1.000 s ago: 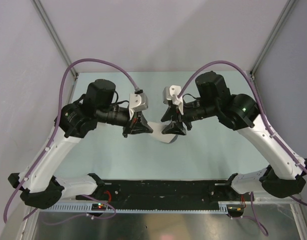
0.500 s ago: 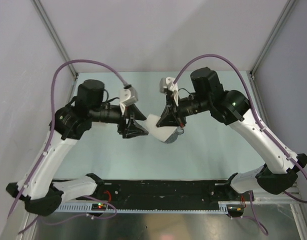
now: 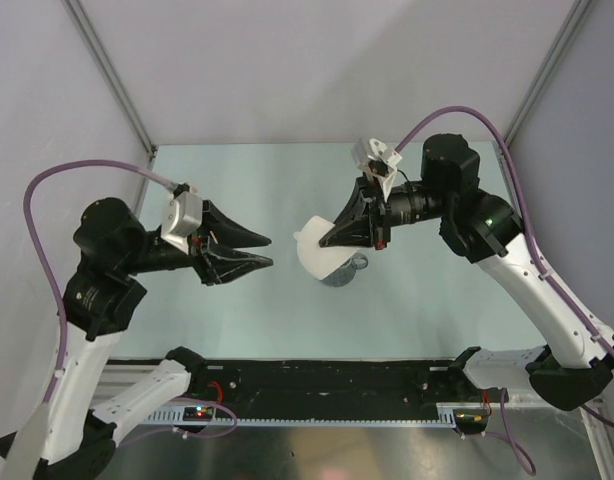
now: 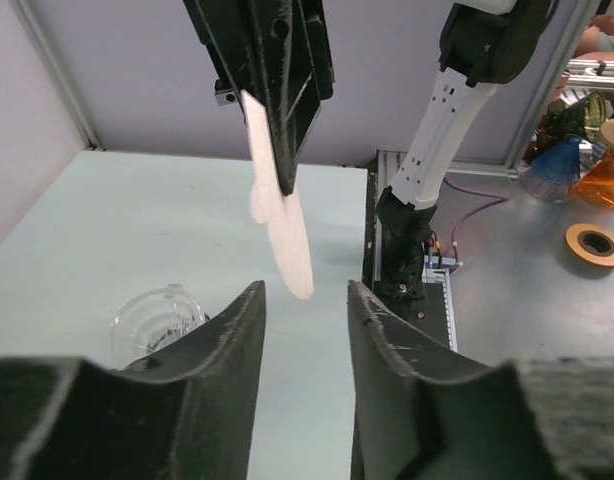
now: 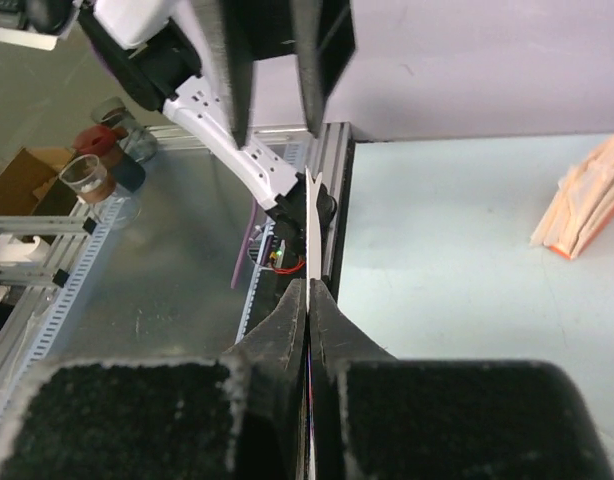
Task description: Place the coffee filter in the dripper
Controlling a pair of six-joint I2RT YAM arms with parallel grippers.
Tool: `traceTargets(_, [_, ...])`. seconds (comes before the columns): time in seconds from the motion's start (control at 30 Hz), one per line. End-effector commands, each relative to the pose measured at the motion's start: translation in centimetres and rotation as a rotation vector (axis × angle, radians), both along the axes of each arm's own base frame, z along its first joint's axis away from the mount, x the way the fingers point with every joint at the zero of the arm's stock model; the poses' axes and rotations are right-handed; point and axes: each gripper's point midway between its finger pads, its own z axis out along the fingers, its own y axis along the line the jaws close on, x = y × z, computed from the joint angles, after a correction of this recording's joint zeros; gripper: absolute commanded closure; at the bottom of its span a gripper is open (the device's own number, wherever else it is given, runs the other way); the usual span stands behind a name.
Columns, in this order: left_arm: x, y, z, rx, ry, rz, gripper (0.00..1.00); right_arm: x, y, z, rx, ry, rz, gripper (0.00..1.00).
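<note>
Coffee filter (image 3: 315, 256) between right fingers (image 3: 344, 230), aloft near dripper (image 3: 353, 268).

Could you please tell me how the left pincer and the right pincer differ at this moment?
The left pincer is open and empty; the right pincer is shut on the filter. The left pincer stands clear of the filter; the right pincer holds it up near the dripper. Both point inward toward each other.

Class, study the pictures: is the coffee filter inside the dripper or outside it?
Outside. The coffee filter hangs in the air, pinched in the right claw; the dripper holds nothing.
</note>
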Motion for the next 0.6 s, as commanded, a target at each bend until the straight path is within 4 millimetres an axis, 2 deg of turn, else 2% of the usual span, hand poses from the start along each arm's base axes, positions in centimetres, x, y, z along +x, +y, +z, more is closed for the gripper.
traceTargets(0.0, [-0.2, -0.8, 0.5, -0.015, 0.030, -0.082, 0.60, -2.2, -0.5, 1.2, 0.040, -0.083, 0.093, 1.00])
traceTargets(0.23, [-0.5, -1.7, 0.6, -0.008, 0.060, -0.134, 0.59, -2.6, -0.3, 0.5, 0.019, -0.110, 0.105, 1.00])
traceTargets(0.33, [-0.8, -2.3, -0.1, 0.003, 0.072, -0.165, 0.59, -2.8, -0.1, 0.5, 0.022, -0.111, 0.105, 1.00])
traceTargets(0.57, [-1.4, -2.6, -0.1, 0.007, 0.083, -0.205, 0.66, -2.8, 0.0, 0.3, 0.013, -0.111, 0.100, 1.00])
